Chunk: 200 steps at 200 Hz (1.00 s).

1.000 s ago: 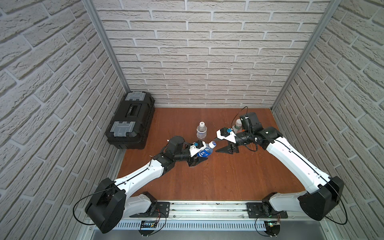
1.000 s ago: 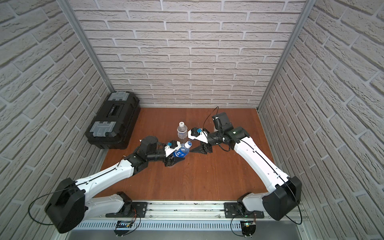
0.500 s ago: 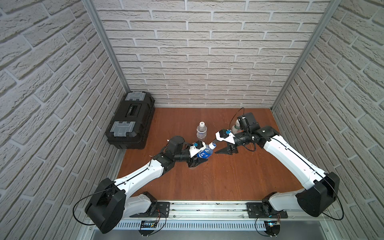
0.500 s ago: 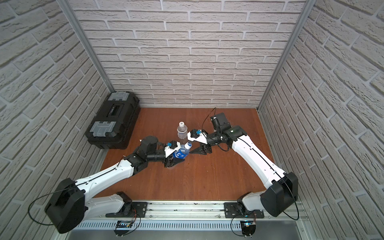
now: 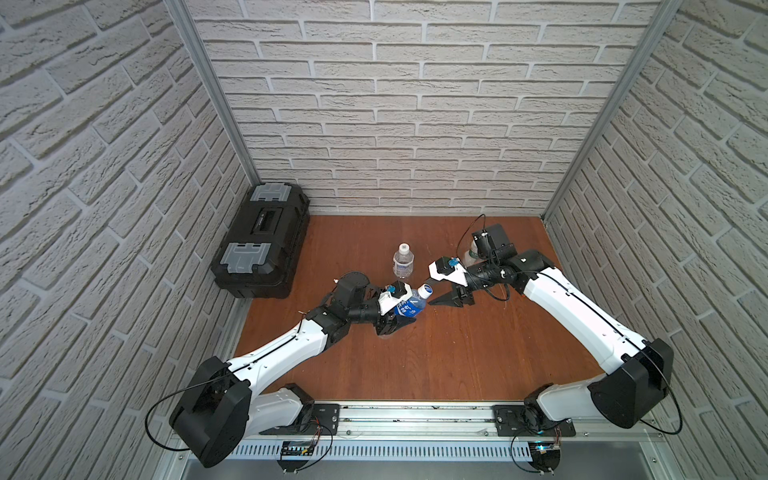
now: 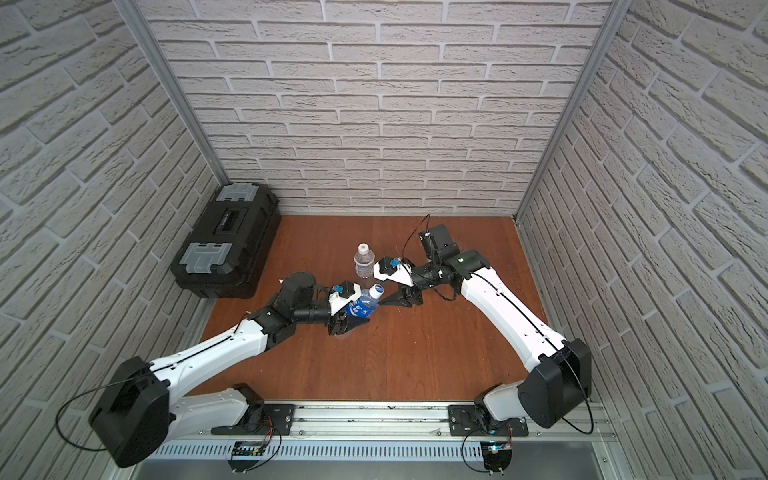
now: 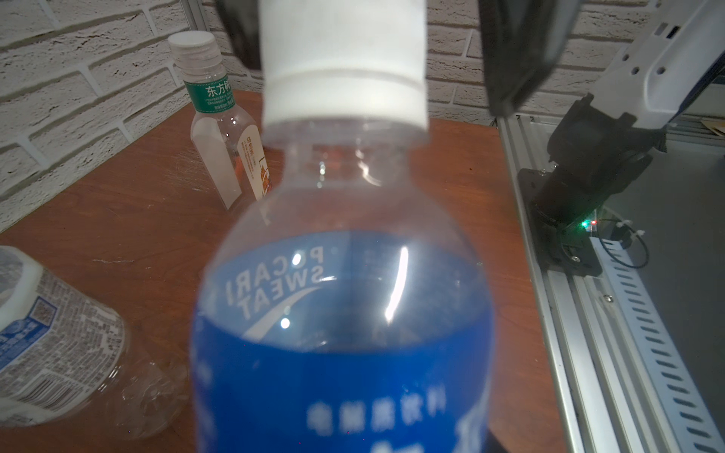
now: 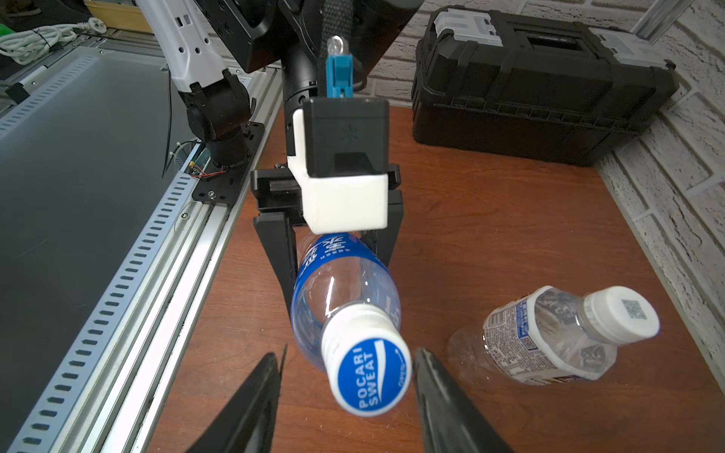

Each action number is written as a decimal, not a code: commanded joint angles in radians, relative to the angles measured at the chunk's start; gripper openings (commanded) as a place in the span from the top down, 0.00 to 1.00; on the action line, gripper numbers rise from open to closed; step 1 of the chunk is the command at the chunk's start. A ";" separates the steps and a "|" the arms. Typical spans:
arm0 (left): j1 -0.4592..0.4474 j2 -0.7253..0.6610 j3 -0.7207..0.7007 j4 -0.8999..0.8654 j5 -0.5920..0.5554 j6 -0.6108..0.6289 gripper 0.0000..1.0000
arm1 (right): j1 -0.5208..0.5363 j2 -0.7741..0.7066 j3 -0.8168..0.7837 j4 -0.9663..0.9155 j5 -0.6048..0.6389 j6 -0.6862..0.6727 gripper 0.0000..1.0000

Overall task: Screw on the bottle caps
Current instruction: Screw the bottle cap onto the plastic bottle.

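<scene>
Hazards, counting outward from the blue-labelled bottle (image 5: 409, 308) (tilted over the table (image 5: 415, 374), mouth aimed at the right arm (image 5: 561, 299)). Clamping its labelled body with the left gripper (image 5: 400, 315), jaws pressing into thin clear plastic. Probably risking a squashed wall, or a bottle turning inside the grip once twisting begins. Carrying the blue cap (image 8: 370, 376) on its neck, though not showing whether fully threaded. Flanking that cap with the right gripper (image 8: 347, 355), jaws spread and touching nothing, one finger (image 8: 439, 392) lying just beside the rim and its partner standing further off. Likely shoving the cap sideways on closing, then, and levering the neck off line, possibly binding the thread crooked. Also risking a pinch too near the cap's face and slipping off under torque.

Standing just beside the blue-labelled bottle: white-labelled bottle (image 5: 403, 262), upright, coded white cap (image 8: 623, 313) on. Possibly getting clipped and toppled by the right arm while rolling.

Sitting further from the blue-labelled bottle, partly hidden behind that arm in both top views: green-banded bottle (image 7: 223, 129), wearing a plain white cap (image 7: 194, 41). Perhaps getting brushed during a wide swing.

Lying well apart from the blue-labelled bottle: black toolbox (image 5: 262, 245), posing no visible threat.
</scene>
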State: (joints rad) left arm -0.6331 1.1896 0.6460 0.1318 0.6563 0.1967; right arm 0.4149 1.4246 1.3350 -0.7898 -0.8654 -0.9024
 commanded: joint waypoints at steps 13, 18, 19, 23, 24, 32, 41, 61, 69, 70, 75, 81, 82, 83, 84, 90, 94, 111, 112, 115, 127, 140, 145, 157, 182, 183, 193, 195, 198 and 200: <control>0.004 -0.025 0.007 0.042 0.022 -0.008 0.42 | -0.008 0.017 0.049 -0.016 -0.058 0.009 0.49; 0.003 -0.025 0.006 0.043 0.023 -0.009 0.42 | -0.009 0.019 0.050 -0.019 -0.066 0.008 0.49; 0.004 -0.024 0.005 0.044 0.023 -0.010 0.42 | -0.009 0.019 0.049 -0.018 -0.069 0.009 0.49; 0.004 -0.023 0.005 0.045 0.023 -0.009 0.42 | -0.008 0.021 0.049 -0.015 -0.078 0.010 0.49; 0.004 -0.024 0.004 0.047 0.023 -0.009 0.42 | -0.008 0.021 0.048 -0.015 -0.079 0.010 0.49; 0.003 -0.023 0.004 0.048 0.024 -0.010 0.42 | -0.010 0.023 0.047 -0.012 -0.093 0.009 0.49; 0.003 -0.021 0.007 0.047 0.026 -0.010 0.42 | -0.010 0.026 0.047 -0.009 -0.111 0.008 0.50; -0.001 -0.022 0.009 0.044 0.026 -0.011 0.42 | -0.010 0.037 0.058 -0.018 -0.136 0.011 0.52; -0.001 -0.021 0.007 0.046 0.025 -0.010 0.42 | -0.010 0.041 0.063 -0.022 -0.143 0.013 0.52; -0.001 -0.021 0.007 0.046 0.025 -0.010 0.42 | -0.010 0.041 0.064 -0.022 -0.144 0.013 0.52; -0.001 -0.019 0.007 0.047 0.025 -0.009 0.42 | -0.010 0.044 0.066 -0.024 -0.144 0.011 0.52; -0.002 -0.018 0.007 0.047 0.026 -0.009 0.42 | -0.010 0.049 0.068 -0.025 -0.146 0.013 0.53; -0.002 -0.018 0.007 0.047 0.026 -0.009 0.42 | -0.010 0.049 0.068 -0.025 -0.146 0.013 0.53; -0.002 -0.018 0.007 0.046 0.026 -0.009 0.42 | -0.010 0.051 0.068 -0.025 -0.146 0.013 0.53; -0.002 -0.018 0.007 0.046 0.025 -0.009 0.42 | -0.010 0.052 0.068 -0.026 -0.146 0.013 0.53; -0.002 -0.018 0.007 0.046 0.026 -0.009 0.42 | -0.010 0.055 0.068 -0.026 -0.150 0.015 0.55; -0.002 -0.019 0.007 0.048 0.025 -0.009 0.42 | -0.010 0.058 0.068 -0.026 -0.150 0.017 0.55; -0.004 -0.025 0.006 0.053 0.022 -0.011 0.42 | -0.010 0.073 0.074 -0.033 -0.149 0.031 0.61; -0.004 -0.026 0.006 0.052 0.022 -0.010 0.42 | -0.010 0.074 0.075 -0.033 -0.149 0.033 0.61; -0.004 -0.028 0.006 0.053 0.021 -0.010 0.42 | -0.011 0.077 0.075 -0.034 -0.147 0.035 0.62; -0.006 -0.032 0.006 0.057 0.014 -0.011 0.42 | -0.010 0.087 0.072 -0.036 -0.138 0.049 0.66; -0.009 -0.041 0.003 0.067 0.009 -0.017 0.42 | -0.010 0.095 0.068 -0.036 -0.123 0.072 0.70; -0.012 -0.047 0.001 0.075 0.001 -0.020 0.42 | -0.010 0.098 0.065 -0.033 -0.118 0.089 0.72; -0.021 -0.062 -0.013 0.107 -0.032 -0.027 0.42 | -0.010 0.103 0.055 -0.016 -0.110 0.143 0.75; -0.052 -0.091 -0.048 0.195 -0.181 -0.036 0.43 | -0.001 0.093 0.001 0.094 -0.081 0.399 0.86; -0.055 -0.093 -0.049 0.197 -0.189 -0.034 0.43 | 0.000 0.091 -0.003 0.100 -0.081 0.411 0.86; -0.088 -0.106 -0.059 0.212 -0.294 -0.017 0.43 | 0.012 0.060 -0.049 0.186 -0.050 0.573 0.88; -0.096 -0.108 -0.061 0.215 -0.316 -0.010 0.42 | 0.017 0.053 -0.059 0.210 -0.040 0.610 0.88; -0.107 -0.112 -0.064 0.218 -0.347 0.003 0.43 | 0.021 0.041 -0.075 0.241 -0.007 0.672 0.88; -0.115 -0.115 -0.068 0.224 -0.368 0.010 0.43 | 0.025 0.032 -0.087 0.262 0.014 0.708 0.88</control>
State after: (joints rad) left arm -0.6827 1.1282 0.5941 0.1673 0.4950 0.1661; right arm 0.4145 1.5089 1.3487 -0.7116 -0.9783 -0.6048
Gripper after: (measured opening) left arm 0.575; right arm 0.324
